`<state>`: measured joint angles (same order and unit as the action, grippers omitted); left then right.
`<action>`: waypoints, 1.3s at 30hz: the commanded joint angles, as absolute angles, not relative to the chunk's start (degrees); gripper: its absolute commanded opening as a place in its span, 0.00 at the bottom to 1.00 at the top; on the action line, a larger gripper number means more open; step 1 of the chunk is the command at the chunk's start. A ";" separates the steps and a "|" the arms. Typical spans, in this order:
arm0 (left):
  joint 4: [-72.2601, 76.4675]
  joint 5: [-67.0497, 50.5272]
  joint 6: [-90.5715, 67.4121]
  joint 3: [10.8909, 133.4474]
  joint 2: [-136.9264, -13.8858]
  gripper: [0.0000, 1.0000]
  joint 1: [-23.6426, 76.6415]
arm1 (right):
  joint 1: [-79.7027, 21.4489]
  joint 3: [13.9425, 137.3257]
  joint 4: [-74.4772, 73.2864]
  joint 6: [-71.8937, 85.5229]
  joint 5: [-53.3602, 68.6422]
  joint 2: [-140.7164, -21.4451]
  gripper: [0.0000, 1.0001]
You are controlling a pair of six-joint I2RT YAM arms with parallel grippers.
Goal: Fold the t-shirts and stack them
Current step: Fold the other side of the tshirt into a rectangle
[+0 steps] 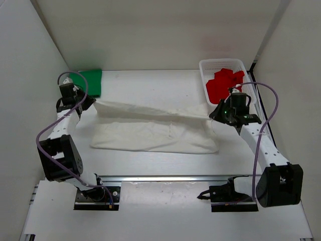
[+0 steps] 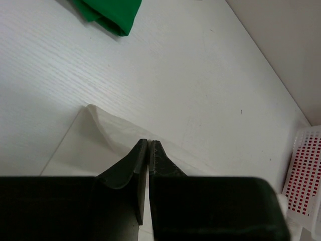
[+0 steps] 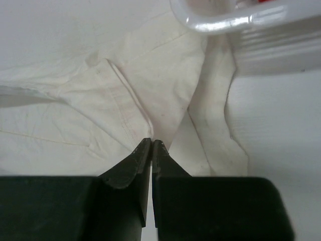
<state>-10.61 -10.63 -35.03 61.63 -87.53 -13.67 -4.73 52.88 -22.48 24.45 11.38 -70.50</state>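
Where the top view looks down on the table [image 1: 160, 164], the white t-shirt [image 1: 150, 136] is seen spread across the middle. Its far edge is drawn taut between the left gripper [image 1: 89, 103] and the right gripper [image 1: 213, 116]. The green t-shirt [image 1: 92, 81] is laid folded at the far left corner. The red t-shirt [image 1: 223, 83] is heaped in the white basket [image 1: 202, 70], just behind the right arm. From the left wrist, the fingers [image 2: 133, 160] are seen pinched on a white corner. From the right wrist, the fingers [image 3: 130, 163] are clenched on a white fold, with the basket rim close ahead.
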 commanded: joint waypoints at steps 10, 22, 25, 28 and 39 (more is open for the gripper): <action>-8.44 -5.20 -33.40 43.34 -72.95 0.01 -15.21 | -7.56 31.05 -13.02 31.19 9.67 -57.48 0.00; -8.18 -6.76 -37.96 40.43 -74.98 0.39 -20.74 | -6.76 21.44 -9.66 35.33 9.50 -50.80 0.20; -5.64 -7.04 -41.74 39.03 -71.21 0.45 -20.92 | -10.35 25.03 -12.21 34.54 4.67 -49.14 0.36; -1.95 -5.19 -44.73 36.74 -67.25 0.47 -18.91 | -15.97 29.69 -13.97 33.67 -3.57 -49.57 0.36; 5.27 -0.70 -41.75 36.65 -70.92 0.42 13.87 | -22.76 45.77 -3.61 24.80 0.97 -80.12 0.22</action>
<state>2.13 -1.93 -42.37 36.95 -69.41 9.50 -22.55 40.91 -8.08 29.67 0.40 -74.00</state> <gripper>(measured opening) 0.428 0.188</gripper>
